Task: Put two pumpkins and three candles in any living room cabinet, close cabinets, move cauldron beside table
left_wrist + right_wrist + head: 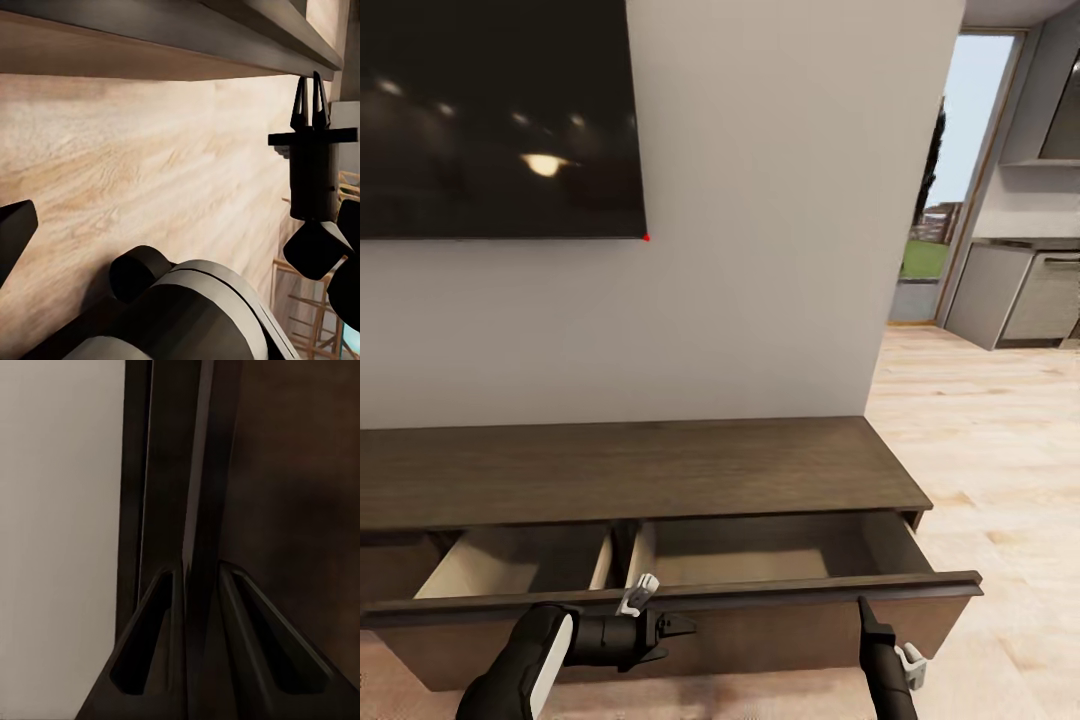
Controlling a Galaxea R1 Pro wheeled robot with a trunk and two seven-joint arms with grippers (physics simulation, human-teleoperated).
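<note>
Nearest the camera, the 2 arms reach toward the pulled-out drawer [680, 610] of the low dark-brown cabinet [630, 468]. The right gripper [863, 607] stands at the drawer's front lip toward its right end; in the right wrist view its 2 fingers [154, 645] straddle the thin dark top edge of the drawer front, nearly closed on it, so it appears to pinch the lip. The left gripper [678, 628] lies level in front of the drawer face, just below the lip near its middle, pointing along the face toward the right gripper. Whether it is open or closed I cannot tell; it appears to hold nothing.

The drawer front runs long from side to side, parallel to the cabinet top, and the drawer has 2 pale compartments, both bare as far as can be seen. Closing it means pushing straight away from the robot, toward the wall [760, 250] behind the cabinet. The right gripper, already on the lip, is the better placed for that push.

Beyond the cabinet, a dark television [500, 115] hangs on the wall above it. To the cabinet's right, wooden flooring [980, 420] leads to a doorway [950, 180] and grey kitchen units [1020, 290].
</note>
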